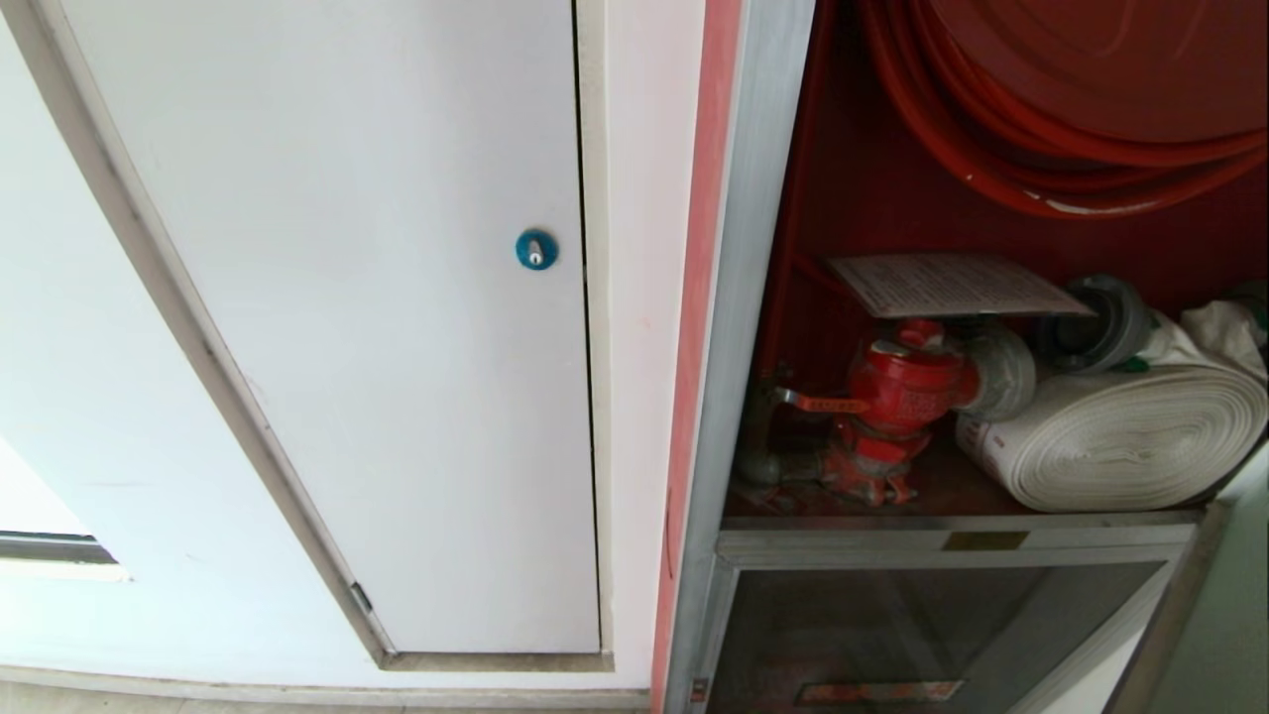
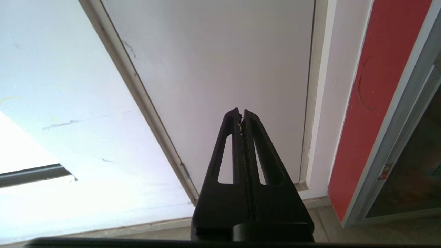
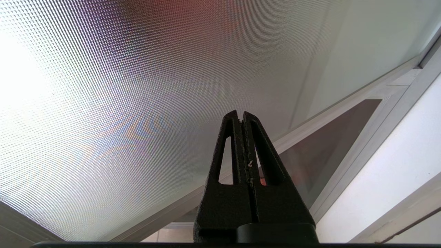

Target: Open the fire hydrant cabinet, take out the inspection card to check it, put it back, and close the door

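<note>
Head view: the fire hydrant cabinet (image 1: 749, 297) stands open, its red interior exposed. Inside, the inspection card (image 1: 952, 285) lies flat on top of the red valve (image 1: 902, 397), tilted slightly, below the red hose reel (image 1: 1071, 109). A rolled white hose (image 1: 1120, 436) rests on the cabinet floor just beside the valve, toward the right edge. A lower glass door (image 1: 932, 635) sits shut beneath. A white panel door (image 1: 397, 297) with a blue round lock (image 1: 536, 249) lies left of the cabinet frame. Left wrist view: left hand (image 2: 240, 112) closed tight, empty, facing that white panel. Right wrist view: right hand (image 3: 240, 113) closed tight, empty, close before the door (image 3: 137, 86), a dotted glass pane in silver frame
</note>
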{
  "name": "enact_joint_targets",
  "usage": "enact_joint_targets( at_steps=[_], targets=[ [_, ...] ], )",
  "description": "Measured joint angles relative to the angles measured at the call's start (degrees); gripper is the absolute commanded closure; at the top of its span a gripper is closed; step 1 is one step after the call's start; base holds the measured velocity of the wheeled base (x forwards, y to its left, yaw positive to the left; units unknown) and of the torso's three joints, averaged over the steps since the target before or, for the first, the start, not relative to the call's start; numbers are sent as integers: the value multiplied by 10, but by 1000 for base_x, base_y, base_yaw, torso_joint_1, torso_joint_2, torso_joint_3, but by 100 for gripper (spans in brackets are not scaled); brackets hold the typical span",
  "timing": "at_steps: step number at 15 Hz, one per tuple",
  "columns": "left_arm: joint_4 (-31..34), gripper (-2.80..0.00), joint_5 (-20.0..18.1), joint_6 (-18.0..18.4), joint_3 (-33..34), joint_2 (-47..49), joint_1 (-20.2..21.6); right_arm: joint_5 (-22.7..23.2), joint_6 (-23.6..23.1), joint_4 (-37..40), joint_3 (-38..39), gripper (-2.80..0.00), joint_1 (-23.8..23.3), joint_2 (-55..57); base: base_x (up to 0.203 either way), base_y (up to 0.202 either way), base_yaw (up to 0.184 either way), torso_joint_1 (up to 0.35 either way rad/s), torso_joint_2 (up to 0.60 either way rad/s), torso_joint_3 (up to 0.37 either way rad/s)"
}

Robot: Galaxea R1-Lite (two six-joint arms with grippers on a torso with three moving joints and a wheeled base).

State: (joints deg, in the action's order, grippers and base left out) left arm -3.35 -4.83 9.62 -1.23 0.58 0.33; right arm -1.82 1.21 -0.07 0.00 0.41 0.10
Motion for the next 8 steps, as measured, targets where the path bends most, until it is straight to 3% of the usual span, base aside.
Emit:
enact_joint_targets(
  at_steps=[2, 6, 8],
  targets=[
    [11, 0, 7, -6, 8, -5, 0, 0, 0, 0, 0, 0, 0, 0, 0, 0, 0, 0, 0, 0],
    [37, 0, 24, -60, 12, -7, 0, 0, 0, 0, 0, 0, 0, 0, 0, 0, 0, 0, 0, 0],
    [37, 0, 25, -62, 12, -7, 0, 0, 0, 0, 0, 0, 0, 0, 0, 0, 0, 0, 0, 0]
  ],
)
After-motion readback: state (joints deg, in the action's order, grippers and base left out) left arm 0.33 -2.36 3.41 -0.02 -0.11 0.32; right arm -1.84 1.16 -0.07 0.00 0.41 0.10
